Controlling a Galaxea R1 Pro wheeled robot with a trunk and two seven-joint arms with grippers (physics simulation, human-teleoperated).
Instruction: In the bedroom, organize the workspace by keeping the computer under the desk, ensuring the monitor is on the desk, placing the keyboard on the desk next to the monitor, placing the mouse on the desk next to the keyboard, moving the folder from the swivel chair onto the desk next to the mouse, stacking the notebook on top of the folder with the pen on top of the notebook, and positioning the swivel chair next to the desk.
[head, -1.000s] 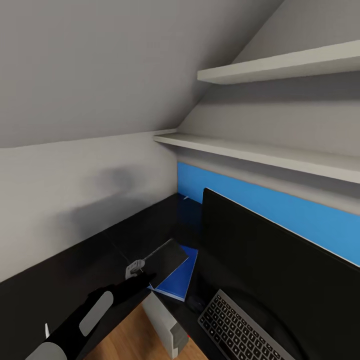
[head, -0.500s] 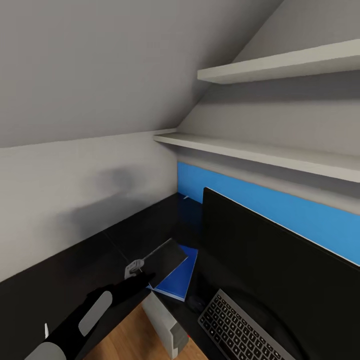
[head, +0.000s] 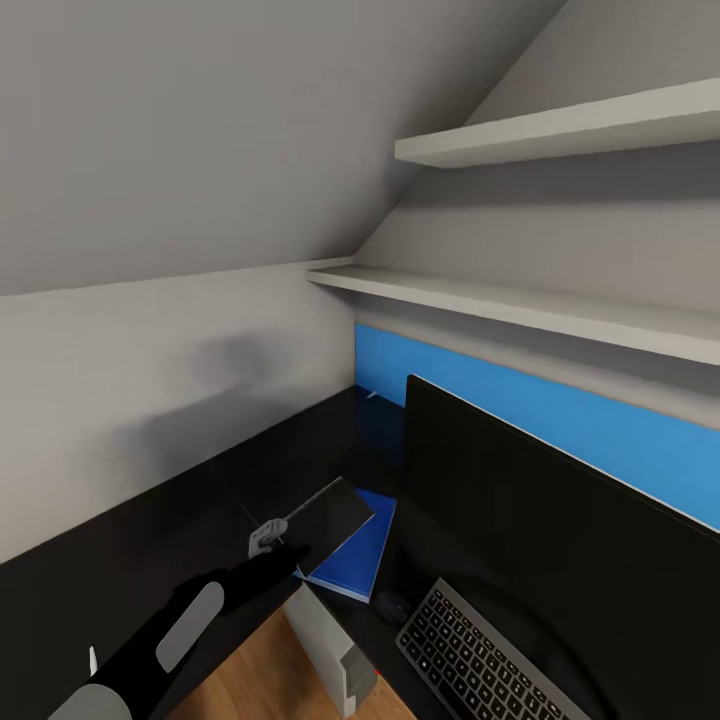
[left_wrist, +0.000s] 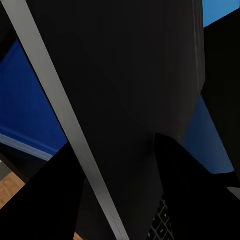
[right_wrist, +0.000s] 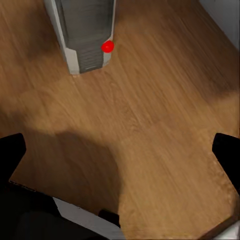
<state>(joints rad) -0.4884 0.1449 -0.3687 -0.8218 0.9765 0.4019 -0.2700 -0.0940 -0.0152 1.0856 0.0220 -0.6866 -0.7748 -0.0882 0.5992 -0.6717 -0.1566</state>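
The black desk (head: 120, 530) runs under your left gripper (head: 290, 535). The big monitor (head: 540, 510) stands just past that hand, to its right. The computer (head: 335, 650) sits on the wood floor (right_wrist: 150, 115) below the hand, with a red button (right_wrist: 107, 47). The keyboard (head: 480, 655) lies in front of the monitor. The blue folder (head: 355, 550) lies under the dark notebook (head: 325, 520), which your left gripper pinches tight. The mouse (head: 392, 605) sits beside the folder. Your right gripper's fingers (right_wrist: 227, 150) are spread wide, holding nothing.

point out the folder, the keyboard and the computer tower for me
folder (head: 358, 562), head view, bare blue cover beside the dark notebook
keyboard (head: 478, 655), head view, middle of the key field
computer (right_wrist: 86, 31), right wrist view, front panel near the red button
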